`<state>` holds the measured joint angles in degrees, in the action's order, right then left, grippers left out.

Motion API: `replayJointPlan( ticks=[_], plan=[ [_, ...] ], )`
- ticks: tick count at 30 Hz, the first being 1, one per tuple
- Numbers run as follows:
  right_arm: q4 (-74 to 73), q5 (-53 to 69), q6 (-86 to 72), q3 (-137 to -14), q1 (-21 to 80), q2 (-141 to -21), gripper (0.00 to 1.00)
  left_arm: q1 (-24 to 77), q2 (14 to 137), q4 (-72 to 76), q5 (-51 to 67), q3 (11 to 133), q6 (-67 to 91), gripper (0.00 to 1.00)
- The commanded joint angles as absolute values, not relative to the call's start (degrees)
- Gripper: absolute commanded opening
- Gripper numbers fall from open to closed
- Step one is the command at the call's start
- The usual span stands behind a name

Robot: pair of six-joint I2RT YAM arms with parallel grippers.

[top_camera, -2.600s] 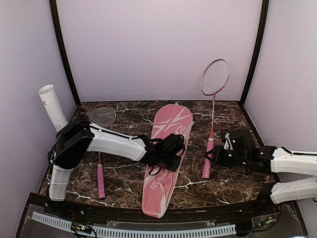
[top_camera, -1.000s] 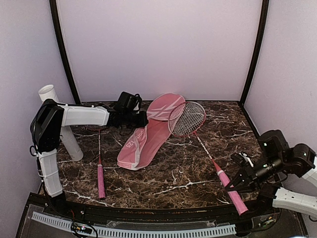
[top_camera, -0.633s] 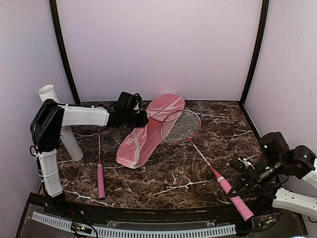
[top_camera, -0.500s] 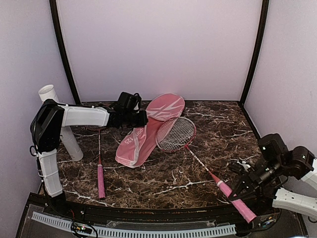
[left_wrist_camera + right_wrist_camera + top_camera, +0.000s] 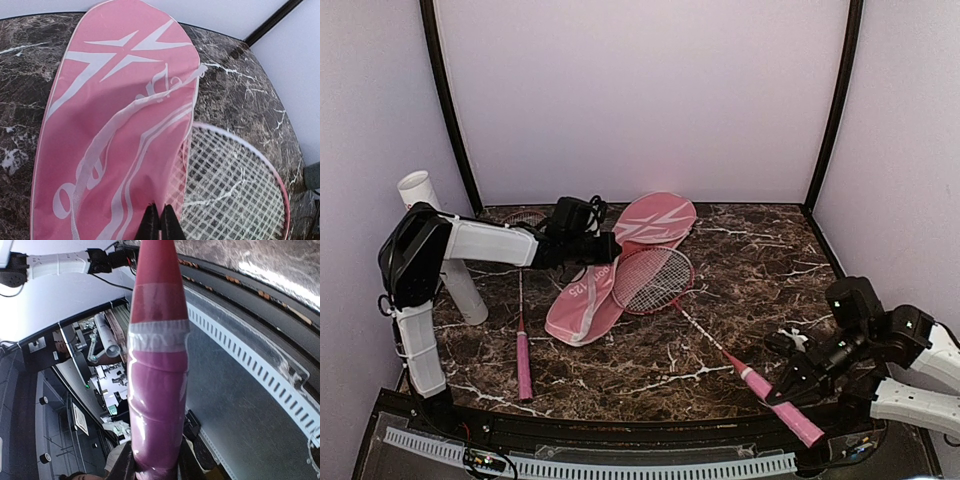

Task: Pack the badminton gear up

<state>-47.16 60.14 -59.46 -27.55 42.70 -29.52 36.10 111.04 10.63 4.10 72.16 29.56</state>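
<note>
The pink bag lies at an angle on the marble table. My left gripper is shut on the bag's fabric edge, with its fingertips pinched together. One red-framed racket has its strung head against that held edge and partly overlapping the bag. My right gripper is shut on this racket's pink handle near the front right. A second racket lies at the left, its head mostly hidden behind the left arm. The white tube leans on the left wall.
Black frame posts stand at the back corners. A white slotted strip runs along the front rail. The right arm's body reaches in over the table's right front corner.
The right gripper has swung the held racket leftward and nearer, so its head came down from beside the bag's top to the bag's held edge. The left gripper has kept its grip.
</note>
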Motion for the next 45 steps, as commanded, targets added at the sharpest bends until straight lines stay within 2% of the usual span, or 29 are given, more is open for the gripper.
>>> replayJointPlan(
  ticks=[1,6,13,24,32,39,45],
  plan=[
    [-23.6,55.9,-75.6,-23.7,42.7,-29.0,0.00,37.3,105.8,18.6,10.3,68.5,25.6,0.00],
    [-11.8,50.7,-80.3,-20.5,42.6,-31.6,0.00,43.6,106.0,19.0,12.3,68.2,22.4,0.00],
    [1.5,45.8,-80.7,-18.9,42.7,-37.8,0.00,49.6,107.3,23.4,15.6,68.9,26.0,0.00],
    [7.7,32.7,-71.5,-22.4,42.9,-47.9,0.00,54.5,108.3,25.8,18.4,71.6,28.4,0.00],
    [17.3,21.3,-70.3,-24.6,43.8,-55.2,0.00,56.8,108.0,27.4,18.0,71.2,30.2,0.00],
    [16.5,15.0,-60.1,-29.1,44.8,-64.2,0.00,57.7,108.3,28.3,17.8,70.8,32.6,0.00],
    [19.9,14.2,-54.0,-28.9,45.3,-70.8,0.00,57.8,108.3,28.5,18.4,70.6,33.4,0.00]
  ],
)
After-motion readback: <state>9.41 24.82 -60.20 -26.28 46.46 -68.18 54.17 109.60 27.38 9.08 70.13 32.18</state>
